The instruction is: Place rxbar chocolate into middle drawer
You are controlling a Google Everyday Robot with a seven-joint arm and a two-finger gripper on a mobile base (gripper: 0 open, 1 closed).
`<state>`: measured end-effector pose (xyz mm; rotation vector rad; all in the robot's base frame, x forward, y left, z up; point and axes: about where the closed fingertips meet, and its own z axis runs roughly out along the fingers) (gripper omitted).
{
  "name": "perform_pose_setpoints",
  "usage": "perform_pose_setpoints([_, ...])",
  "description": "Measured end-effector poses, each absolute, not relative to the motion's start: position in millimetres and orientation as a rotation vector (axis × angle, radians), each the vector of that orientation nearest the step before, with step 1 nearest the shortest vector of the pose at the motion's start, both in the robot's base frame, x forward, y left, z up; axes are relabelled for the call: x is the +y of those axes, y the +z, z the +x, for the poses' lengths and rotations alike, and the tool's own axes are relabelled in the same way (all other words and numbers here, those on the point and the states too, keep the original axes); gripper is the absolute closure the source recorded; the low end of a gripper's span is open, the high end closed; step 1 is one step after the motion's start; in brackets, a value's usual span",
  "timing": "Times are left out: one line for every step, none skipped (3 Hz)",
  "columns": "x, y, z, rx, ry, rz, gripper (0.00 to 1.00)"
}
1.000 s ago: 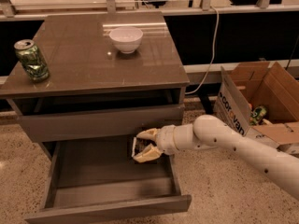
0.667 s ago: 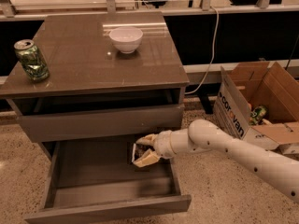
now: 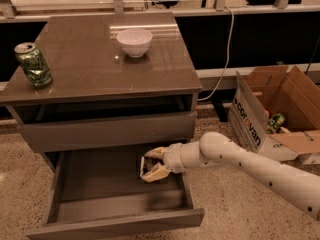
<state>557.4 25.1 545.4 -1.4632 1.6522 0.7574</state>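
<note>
Gripper (image 3: 150,165) with rxbar chocolate (image 3: 143,166), lower inside middle drawer (image 3: 115,224)

Green can (image 3: 33,64) upper left on the table top (image 3: 90,76); white bowl (image 3: 134,41) top centre. Open cardboard box (image 3: 248,125) right, on speckled floor (image 3: 235,209). White cable (image 3: 227,59) behind.

"corovan" printed on side of cardboard box (image 3: 248,121)
</note>
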Motion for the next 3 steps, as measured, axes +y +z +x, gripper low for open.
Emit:
perform_pose_setpoints([39,512,548,1.597,0.737,-1.478,1.0])
perform_pose_setpoints([53,483,547,1.566,0.689,-1.53,1.0])
perform_pose_setpoints([72,463,548,1.56,0.662,-1.587,1.0])
